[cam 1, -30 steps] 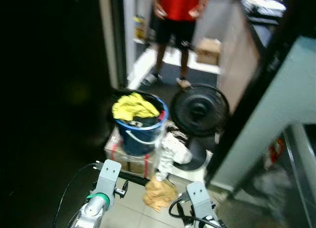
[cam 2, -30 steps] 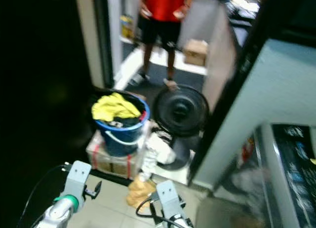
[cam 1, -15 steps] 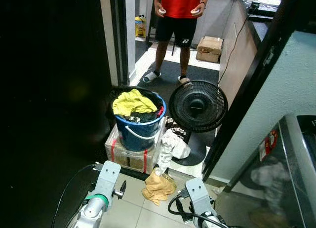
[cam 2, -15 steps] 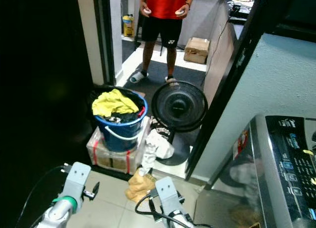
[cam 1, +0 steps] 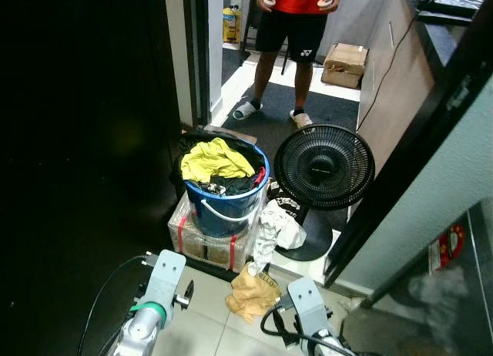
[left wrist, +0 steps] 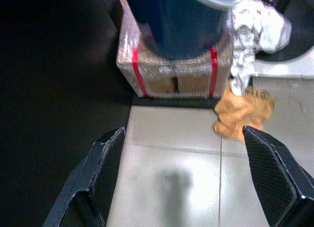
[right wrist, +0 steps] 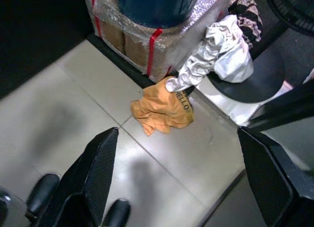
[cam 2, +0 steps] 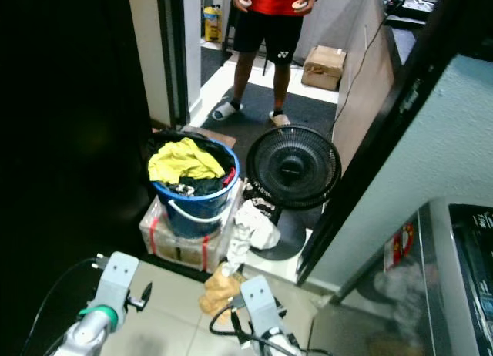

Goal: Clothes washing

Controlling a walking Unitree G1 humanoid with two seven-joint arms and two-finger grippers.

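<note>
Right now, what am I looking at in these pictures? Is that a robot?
Yes, a walking robot with two arms. Two pictures come from cameras in its head, looking down. The other two come from cameras on its wrists, looking along black fingers. Its left gripper and right gripper are both open and hold nothing. Ahead, a blue bucket full of clothes, with a yellow shirt on top, stands on a wrapped box. An orange cloth lies on the floor tiles, a white cloth beside it. A black fan stands nearby, and a person watches from the doorway.
</note>
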